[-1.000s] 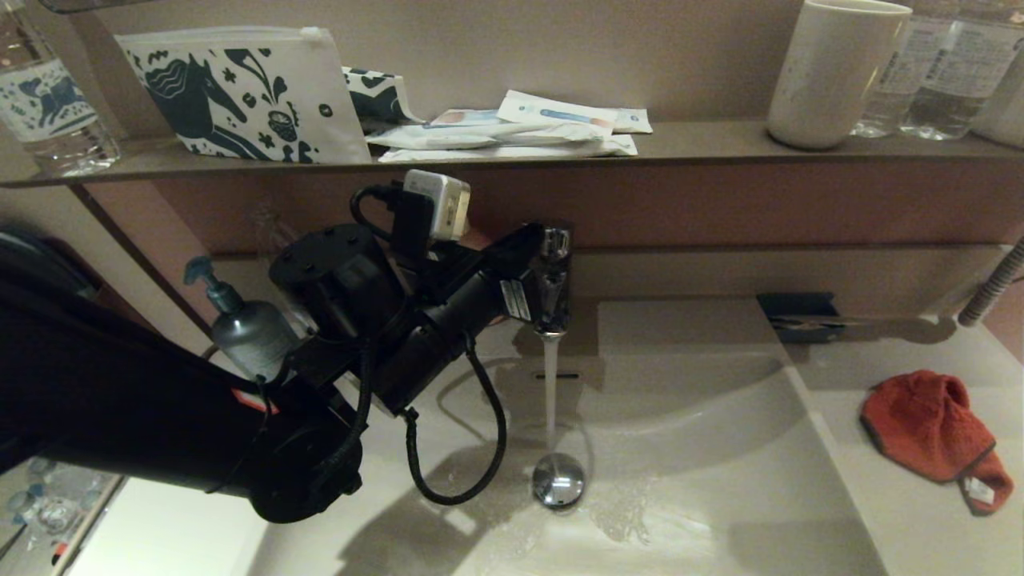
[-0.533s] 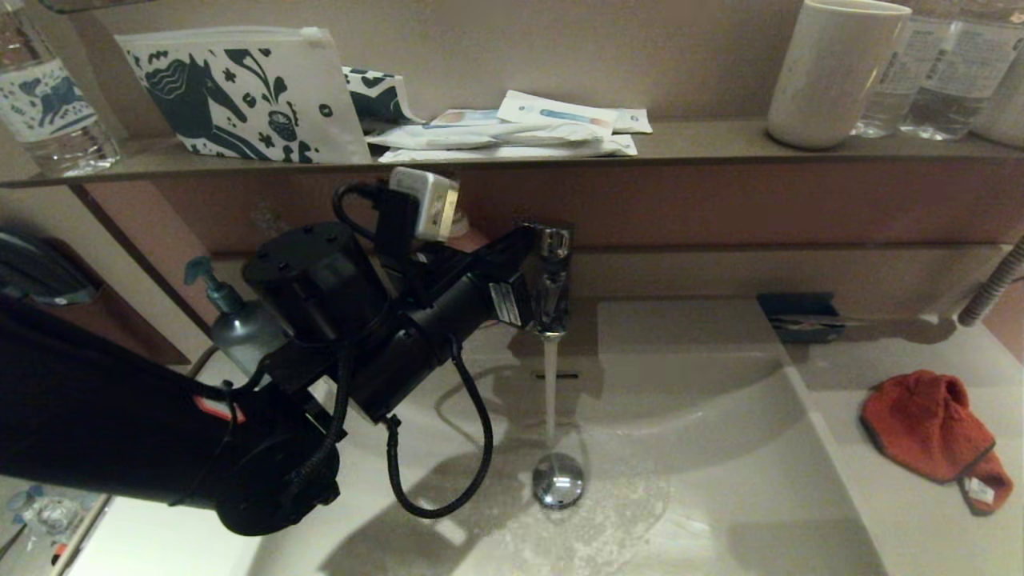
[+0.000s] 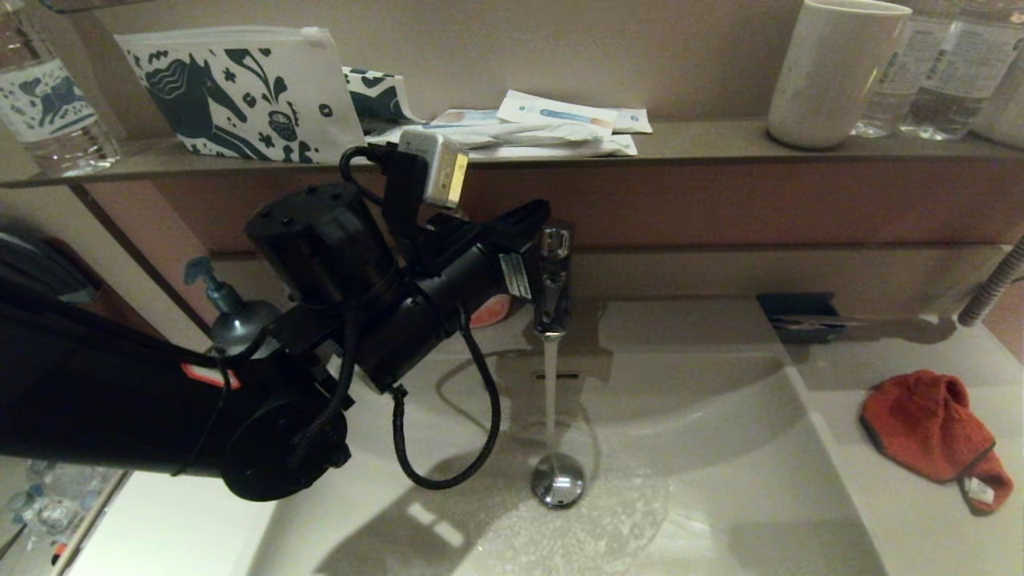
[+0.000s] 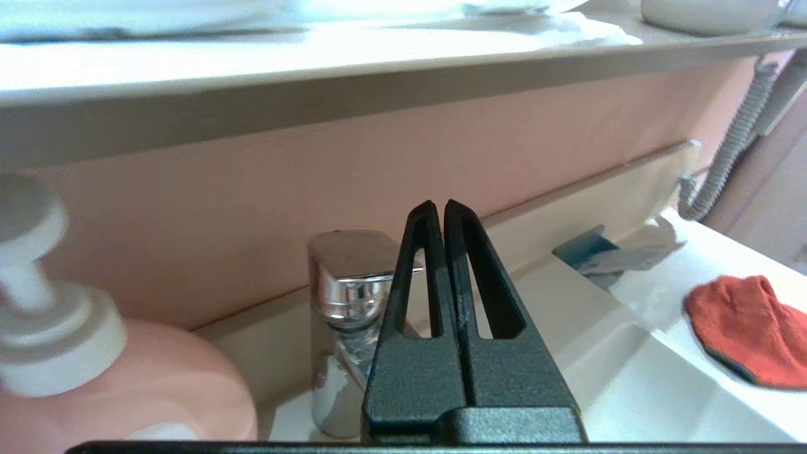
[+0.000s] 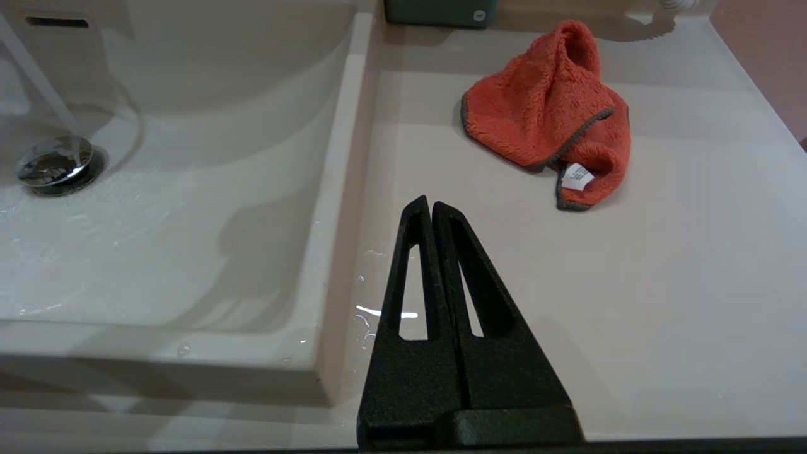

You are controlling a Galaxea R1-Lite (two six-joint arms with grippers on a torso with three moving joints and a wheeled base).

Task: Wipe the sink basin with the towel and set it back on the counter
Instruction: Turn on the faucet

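The red-orange towel [image 3: 928, 424] lies crumpled on the counter [image 3: 904, 512] to the right of the sink basin [image 3: 704, 496], white tag showing. Water runs from the chrome faucet [image 3: 552, 272] onto the drain plug [image 3: 558, 480]. My left gripper [image 3: 536, 214] is shut and empty, its tips just left of and slightly above the faucet's handle [image 4: 353, 252]. My right gripper [image 5: 429, 203] is shut and empty over the counter [image 5: 630, 284] near the basin's right rim. The towel [image 5: 548, 113] lies beyond it, untouched. The right arm is out of the head view.
A brown wall shelf [image 3: 704, 140] above the faucet holds a patterned pouch, packets, a cup [image 3: 832, 72] and bottles. A grey soap dispenser [image 3: 232, 320] stands behind my left arm. A dark blue packet [image 3: 800, 316] and a hose [image 3: 992, 284] sit at the counter's back right.
My left gripper has lifted a little, from beside the faucet handle to just above its level. The wet patch around the drain has spread. The towel has not moved.
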